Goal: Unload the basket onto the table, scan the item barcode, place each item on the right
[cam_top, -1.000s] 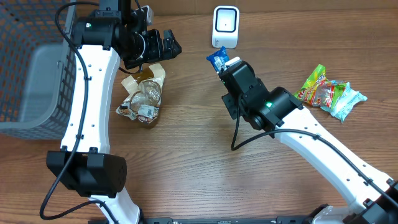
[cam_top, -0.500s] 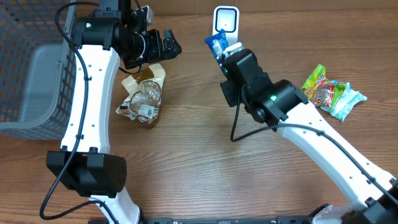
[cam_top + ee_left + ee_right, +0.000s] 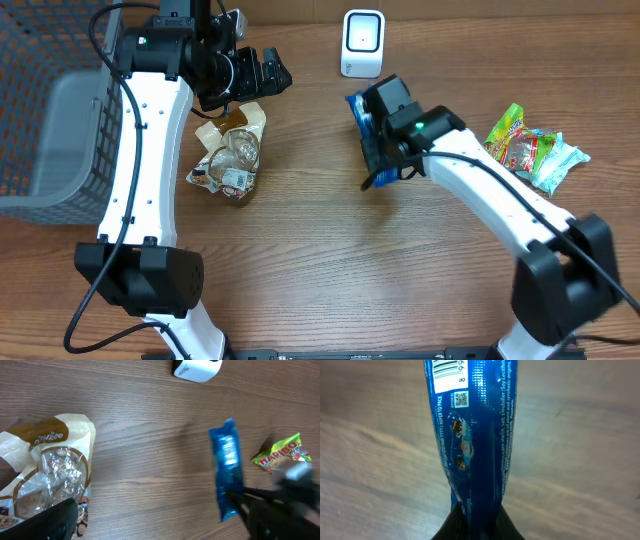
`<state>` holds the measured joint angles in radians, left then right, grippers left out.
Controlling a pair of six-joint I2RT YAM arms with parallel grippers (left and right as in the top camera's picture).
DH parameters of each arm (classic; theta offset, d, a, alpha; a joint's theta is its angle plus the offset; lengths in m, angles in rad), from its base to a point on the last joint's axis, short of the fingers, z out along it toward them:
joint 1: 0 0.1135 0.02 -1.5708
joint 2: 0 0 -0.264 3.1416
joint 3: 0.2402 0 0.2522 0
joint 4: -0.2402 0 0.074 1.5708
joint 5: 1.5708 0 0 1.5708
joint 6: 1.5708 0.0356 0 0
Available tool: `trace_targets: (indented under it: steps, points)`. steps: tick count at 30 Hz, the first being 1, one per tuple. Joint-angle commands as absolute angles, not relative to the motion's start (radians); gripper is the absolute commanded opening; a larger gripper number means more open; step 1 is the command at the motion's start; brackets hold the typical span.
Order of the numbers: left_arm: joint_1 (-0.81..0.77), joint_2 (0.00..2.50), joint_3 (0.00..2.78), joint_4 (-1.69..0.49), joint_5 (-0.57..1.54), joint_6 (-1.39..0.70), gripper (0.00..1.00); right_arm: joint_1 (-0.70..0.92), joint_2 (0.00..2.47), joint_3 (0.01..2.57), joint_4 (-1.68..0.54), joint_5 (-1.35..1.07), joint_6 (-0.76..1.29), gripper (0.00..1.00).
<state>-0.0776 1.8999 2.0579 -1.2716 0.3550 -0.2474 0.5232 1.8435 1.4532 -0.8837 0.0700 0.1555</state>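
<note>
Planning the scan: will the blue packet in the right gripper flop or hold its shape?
Likely holds shape: the blue packet extends straight from the right gripper, pinched at one end. Its glossy film probably slips easily. Thin, so probably light.

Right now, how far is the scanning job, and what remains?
Done: the blue packet is clamped in the right gripper. In hand: its barcode shows in the wrist view, yet it is held apart from the scanner. Left: the cookie bag and candy packets lie untouched; the left gripper is open.
</note>
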Motion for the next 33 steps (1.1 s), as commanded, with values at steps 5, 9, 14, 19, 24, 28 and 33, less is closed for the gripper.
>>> trace_targets:
  steps: [5, 9, 14, 19, 24, 28, 33]
  points:
    - [-0.072, 1.885, 2.068, -1.271, 0.347, -0.232, 1.00, 0.517, 1.934, 1.472, -0.904, 0.020, 0.176, 0.04]
    - [-0.072, 1.885, 2.068, -1.271, 0.347, -0.232, 1.00, 0.517, 1.943, 1.472, -0.920, 0.012, 0.176, 0.31]
    - [-0.072, 1.885, 2.068, -1.271, 0.347, -0.232, 1.00, 0.480, 1.935, 1.493, -0.969, -0.138, 0.176, 0.60]
    - [-0.072, 1.885, 2.068, -1.271, 0.347, -0.232, 1.00, 0.360, 1.928, 1.502, -1.039, -0.337, 0.247, 0.65]
    - [-0.072, 1.885, 2.068, -1.271, 0.347, -0.232, 1.00, 0.199, 1.928, 1.485, -1.084, -0.582, 0.312, 0.63]
    - [-0.072, 1.885, 2.068, -1.271, 0.347, -0.232, 1.00, 0.134, 1.928, 1.423, -1.068, -0.727, 0.323, 0.54]
    - [-0.072, 1.885, 2.068, -1.271, 0.347, -0.231, 1.00, 0.140, 1.914, 1.266, -0.947, -0.739, 0.405, 0.50]
